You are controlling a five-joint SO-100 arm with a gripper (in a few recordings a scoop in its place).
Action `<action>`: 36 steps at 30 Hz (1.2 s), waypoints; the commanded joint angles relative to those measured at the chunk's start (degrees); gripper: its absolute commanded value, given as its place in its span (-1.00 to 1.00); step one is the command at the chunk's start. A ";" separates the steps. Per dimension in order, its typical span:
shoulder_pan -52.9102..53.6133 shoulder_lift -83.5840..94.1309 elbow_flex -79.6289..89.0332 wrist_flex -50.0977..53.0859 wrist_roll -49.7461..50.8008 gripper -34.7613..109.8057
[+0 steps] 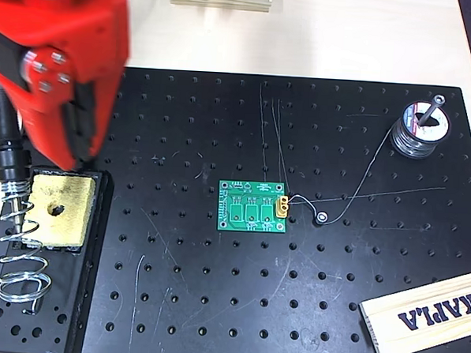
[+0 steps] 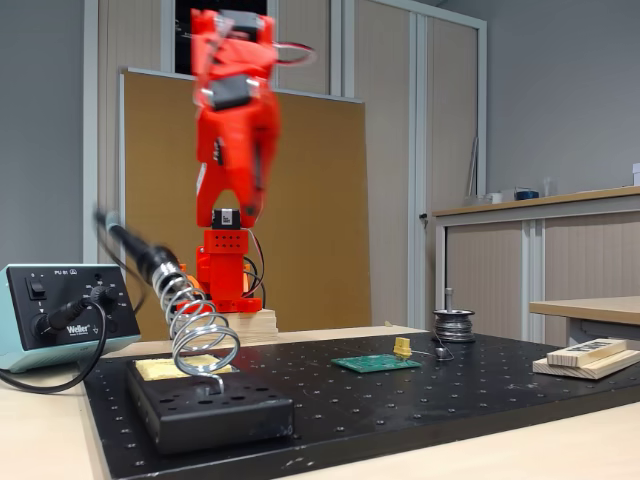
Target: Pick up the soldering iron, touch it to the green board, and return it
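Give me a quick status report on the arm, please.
Red gripper raised, holding nothing; jaws unclear. Black pen-shaped soldering iron sits in silver coiled holder. Small green circuit board untouched mid-plate. Nothing in the way.

A tall brown panel [image 2: 320,200] is seen behind the pincer, backed by pale cabinet doors [image 2: 400,150]. To its right in the fixed view, a wood-topped counter [image 2: 540,205] is set against a grey wall [image 2: 570,90].

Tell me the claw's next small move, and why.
Probably move the claw right and back, away from the soldering iron. The iron sits in the coiled holder, the claw hangs above it holding nothing, and the green board lies untouched.
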 commanded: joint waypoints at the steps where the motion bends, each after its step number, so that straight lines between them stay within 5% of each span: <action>1: 0.09 0.00 -2.64 0.18 0.35 -0.52; 21: -6.33 -4.13 -9.14 2.64 -10.20 -0.52; 36: -2.46 40.08 60.38 -17.84 2.72 -0.51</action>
